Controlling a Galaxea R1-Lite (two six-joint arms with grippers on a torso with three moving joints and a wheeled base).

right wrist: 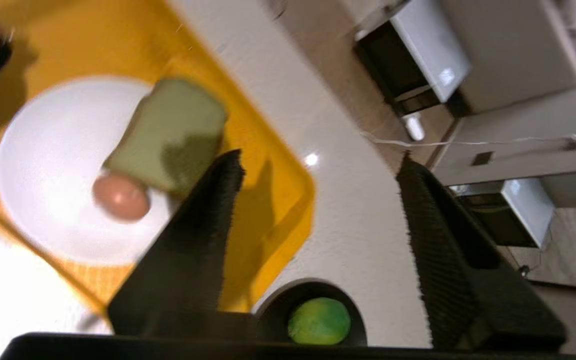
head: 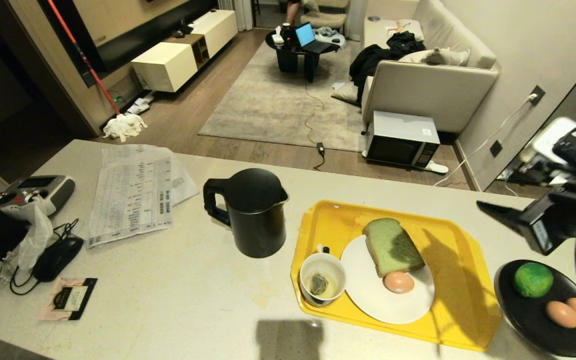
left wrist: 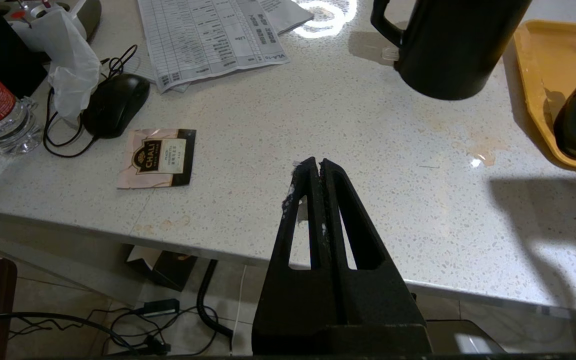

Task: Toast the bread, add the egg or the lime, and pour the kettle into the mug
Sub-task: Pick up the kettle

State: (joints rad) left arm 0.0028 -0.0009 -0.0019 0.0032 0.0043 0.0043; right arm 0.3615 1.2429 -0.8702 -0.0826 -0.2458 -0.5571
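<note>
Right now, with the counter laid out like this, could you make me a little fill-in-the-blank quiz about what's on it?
1. The green bread leans on the white plate with one ____ beside it.
2. The lime shares a black dish with ____ eggs.
3. The mug stands on the ____ tray.
4. The left hand is ____, while the right hand is open.

Missing words: egg; two; yellow; shut

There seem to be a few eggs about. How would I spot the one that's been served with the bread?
Find the yellow tray on the pale counter, right of the black kettle. On it sits a white plate holding a green bread slice, and the egg lies against the slice's near end. The other two eggs share a black dish with a lime, off the tray.
</note>
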